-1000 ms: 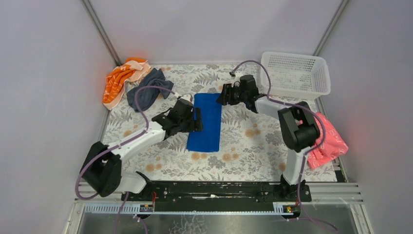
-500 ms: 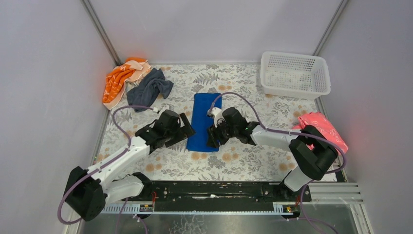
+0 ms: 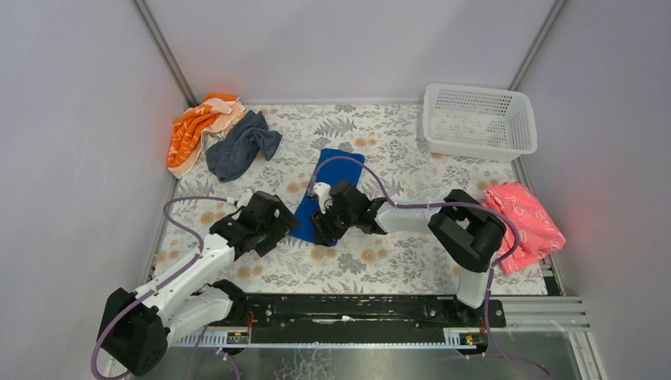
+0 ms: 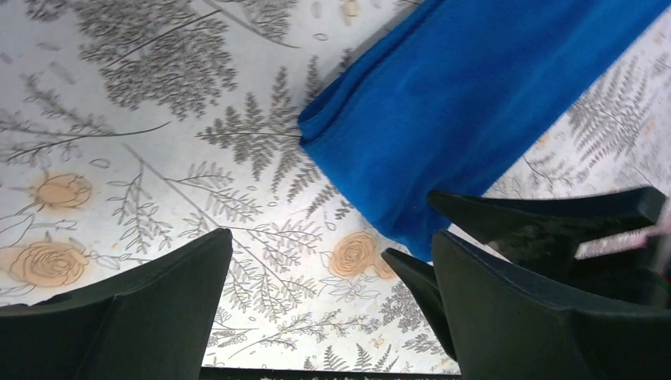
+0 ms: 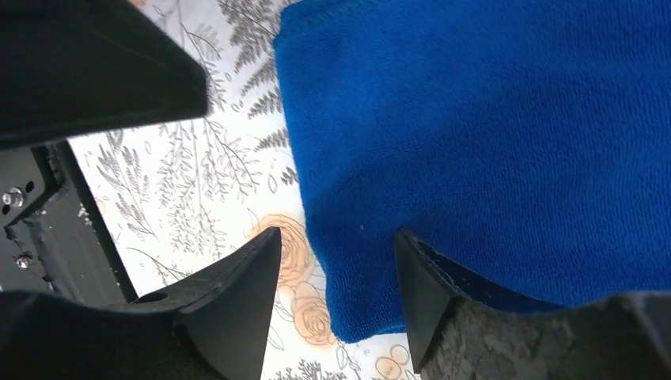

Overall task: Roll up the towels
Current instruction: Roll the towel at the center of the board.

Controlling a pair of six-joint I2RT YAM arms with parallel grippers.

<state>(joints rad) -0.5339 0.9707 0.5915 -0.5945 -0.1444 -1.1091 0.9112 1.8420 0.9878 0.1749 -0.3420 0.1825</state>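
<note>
Roll not yet begun: your right gripper (image 5: 336,269), part-open and empty, straddles the flat blue towel (image 5: 514,142) at its near edge, left gripper (image 4: 328,261) wide and empty beside it, so pinch that edge next.

Left arm (image 3: 194,269) and right arm (image 3: 405,215) have white links and black joints, on a black rail (image 3: 356,307). A purple cable (image 3: 340,157) loops along each; the fingers (image 5: 229,309) are black wedges.
</note>
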